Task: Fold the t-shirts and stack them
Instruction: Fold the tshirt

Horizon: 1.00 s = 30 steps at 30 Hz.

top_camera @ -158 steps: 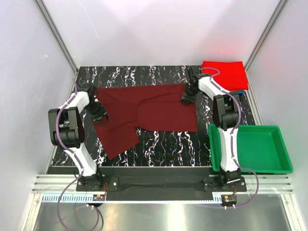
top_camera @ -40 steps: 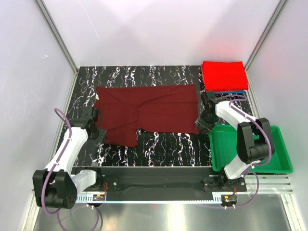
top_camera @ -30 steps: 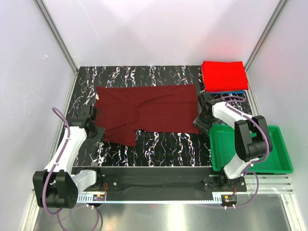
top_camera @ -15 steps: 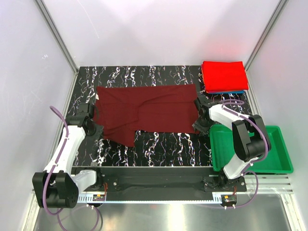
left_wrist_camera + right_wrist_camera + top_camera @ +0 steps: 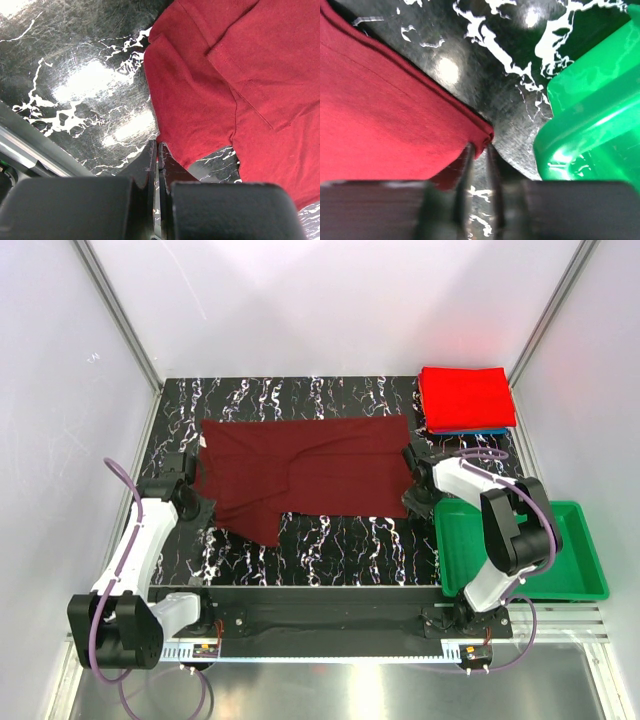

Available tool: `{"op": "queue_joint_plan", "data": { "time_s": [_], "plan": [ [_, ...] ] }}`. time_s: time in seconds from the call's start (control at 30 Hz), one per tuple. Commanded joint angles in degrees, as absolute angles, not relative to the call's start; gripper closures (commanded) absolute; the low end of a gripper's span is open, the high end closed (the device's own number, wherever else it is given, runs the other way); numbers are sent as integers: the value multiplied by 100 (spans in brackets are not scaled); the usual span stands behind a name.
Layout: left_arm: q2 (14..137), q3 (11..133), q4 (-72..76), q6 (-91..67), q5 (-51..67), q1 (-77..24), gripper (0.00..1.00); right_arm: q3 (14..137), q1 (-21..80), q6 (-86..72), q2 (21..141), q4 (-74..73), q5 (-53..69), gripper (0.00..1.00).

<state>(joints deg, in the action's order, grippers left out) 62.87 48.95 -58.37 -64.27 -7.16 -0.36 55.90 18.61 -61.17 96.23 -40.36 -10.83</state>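
Note:
A dark maroon t-shirt lies spread flat across the black marbled table, with one sleeve flap hanging toward the near left. My left gripper is at the shirt's left edge. In the left wrist view it is shut, its tips touching the maroon hem, with no cloth visible between them. My right gripper is at the shirt's near right corner. Seen from the right wrist, its fingers stand close together round the doubled corner of the maroon cloth. A folded bright red t-shirt lies on a thin blue edge at the back right.
A green plastic tray sits at the near right, and its wall is just right of my right gripper. White enclosure walls and metal rails border the table on both sides.
The right gripper's jaws have narrowed onto the shirt's near right corner. The left gripper has crept up and left along the shirt's left edge, staying shut.

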Motion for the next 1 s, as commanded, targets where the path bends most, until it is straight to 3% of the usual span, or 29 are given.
{"op": "queue_joint_plan", "data": {
  "time_s": [0.0, 0.07, 0.4, 0.97],
  "plan": [
    [6345, 5229, -5739, -6319, -782, -9, 100, 5589, 1819, -6144, 9940, -4174, -1836, 89],
    [6381, 5317, -5748, -6276, -826, 0, 100, 5669, 1811, -5995, 9871, -4314, -1933, 100],
    [6872, 6037, -5590, -6021, -1081, -9, 100, 6538, 1811, -4852, 9650, -4473, -1732, 100],
    [8736, 7971, -5467, -5774, -1310, 141, 100, 8691, 1776, -3947, 10986, -5115, -1696, 100]
  ]
}}
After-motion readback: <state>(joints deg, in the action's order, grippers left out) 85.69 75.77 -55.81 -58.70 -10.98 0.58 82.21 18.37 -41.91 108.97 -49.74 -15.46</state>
